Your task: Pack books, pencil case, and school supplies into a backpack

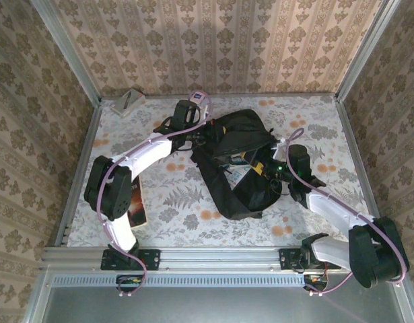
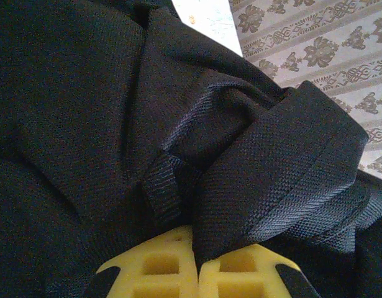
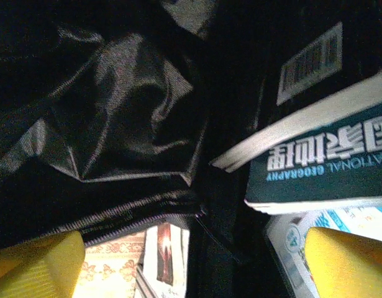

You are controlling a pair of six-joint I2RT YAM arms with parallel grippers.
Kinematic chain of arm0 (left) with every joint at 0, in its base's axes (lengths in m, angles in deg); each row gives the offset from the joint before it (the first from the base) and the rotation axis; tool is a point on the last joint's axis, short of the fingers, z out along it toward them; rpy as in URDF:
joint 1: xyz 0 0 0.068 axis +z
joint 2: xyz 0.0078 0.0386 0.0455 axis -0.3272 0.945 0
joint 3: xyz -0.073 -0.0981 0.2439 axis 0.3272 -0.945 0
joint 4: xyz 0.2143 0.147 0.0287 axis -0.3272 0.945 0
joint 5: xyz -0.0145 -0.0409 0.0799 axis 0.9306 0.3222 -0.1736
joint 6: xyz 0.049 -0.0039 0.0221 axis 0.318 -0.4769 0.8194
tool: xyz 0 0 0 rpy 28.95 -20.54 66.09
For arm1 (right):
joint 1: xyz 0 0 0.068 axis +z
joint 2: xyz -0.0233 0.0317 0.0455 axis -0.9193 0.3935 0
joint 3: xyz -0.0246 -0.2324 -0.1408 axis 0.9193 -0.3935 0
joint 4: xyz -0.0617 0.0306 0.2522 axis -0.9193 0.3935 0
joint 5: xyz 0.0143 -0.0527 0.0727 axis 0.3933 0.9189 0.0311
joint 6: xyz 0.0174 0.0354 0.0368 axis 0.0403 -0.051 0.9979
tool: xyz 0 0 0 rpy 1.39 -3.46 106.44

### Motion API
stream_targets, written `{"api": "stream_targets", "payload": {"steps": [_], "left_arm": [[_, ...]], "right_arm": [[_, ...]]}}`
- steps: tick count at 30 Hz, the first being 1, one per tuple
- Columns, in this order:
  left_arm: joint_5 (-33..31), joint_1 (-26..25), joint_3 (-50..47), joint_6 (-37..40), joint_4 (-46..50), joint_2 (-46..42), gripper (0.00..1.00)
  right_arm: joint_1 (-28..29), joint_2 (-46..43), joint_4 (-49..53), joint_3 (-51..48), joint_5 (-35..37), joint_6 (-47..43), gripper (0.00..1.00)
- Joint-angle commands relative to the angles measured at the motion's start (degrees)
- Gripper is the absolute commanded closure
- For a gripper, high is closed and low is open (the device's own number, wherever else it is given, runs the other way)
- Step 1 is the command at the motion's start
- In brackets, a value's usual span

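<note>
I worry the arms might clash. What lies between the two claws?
The black backpack: in the top view, the left claw holds its left side while the right claw, open, reaches in from the right.

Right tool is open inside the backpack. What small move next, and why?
Probably draw the right tool straight back out of the backpack: its jaws stand open, holding nothing, and the teal book already lies inside. The left tool is shut on its fabric; a dark book waits on the table.
</note>
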Motion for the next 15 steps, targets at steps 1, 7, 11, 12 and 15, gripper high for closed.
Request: {"api": "stream_targets", "payload": {"steps": [1, 7, 11, 12, 15], "left_arm": [[-2.18, -0.73, 2.31, -2.12, -1.34, 1.55, 1.00], [-1.98, -3.27, 3.10, -3.17, -1.98, 1.13, 1.00], [-2.43, -3.81, 2.69, -4.18, -3.13, 1.04, 1.00], [-2.95, -3.81, 2.60, -4.12, -2.90, 1.11, 1.00], [-5.12, -3.64, 2.22, -4.21, -2.30, 1.63, 1.00]], "right_arm": [[-0.17, 2.68, -14.28, 4.56, -1.32, 0.52, 0.07], [0.76, 5.76, -5.45, 8.80, 9.88, 5.25, 0.09], [0.75, 8.24, -7.88, 9.11, 12.46, 14.14, 0.15], [0.80, 8.21, -6.94, 9.65, 12.63, 15.57, 0.16], [0.89, 5.82, -3.52, 10.25, 14.14, 18.71, 0.21]]}}
